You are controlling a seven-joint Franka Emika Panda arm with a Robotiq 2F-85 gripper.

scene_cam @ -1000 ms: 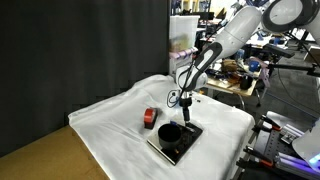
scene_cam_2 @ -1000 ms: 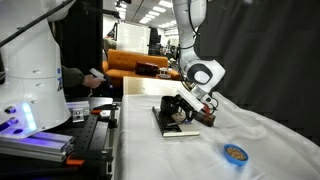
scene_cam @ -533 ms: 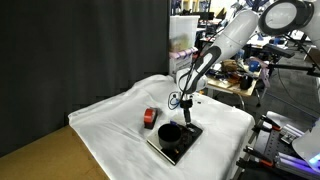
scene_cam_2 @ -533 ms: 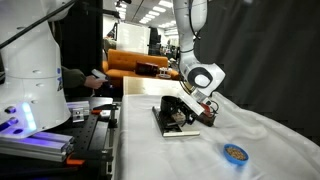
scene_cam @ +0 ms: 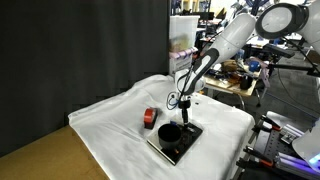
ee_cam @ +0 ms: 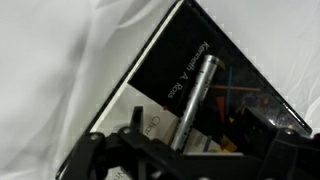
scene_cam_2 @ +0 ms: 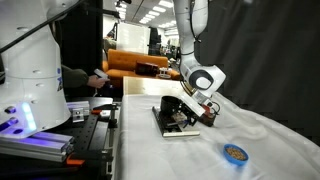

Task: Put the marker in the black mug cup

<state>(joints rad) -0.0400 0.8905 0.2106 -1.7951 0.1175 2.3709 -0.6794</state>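
There is one black mug cup [scene_cam: 170, 131], low in the centre of an exterior view, and one dark book [scene_cam: 180, 145] just below it. One red object [scene_cam: 150, 118] lies slightly to their left. One round blue item [scene_cam_2: 235, 153] shows at the lower right of an exterior view. One silvery marker [ee_cam: 195, 95] crosses the middle of the wrist view. One white cloth [scene_cam: 110, 115] spreads across the lower half.

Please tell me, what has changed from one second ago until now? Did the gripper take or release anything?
Almost nothing. The arm's upper joint shifted slightly. The gripper stayed open above the book, and nothing was taken or let go. The marker lies on the book, ungripped. The mug, red object and cloth stayed in place.
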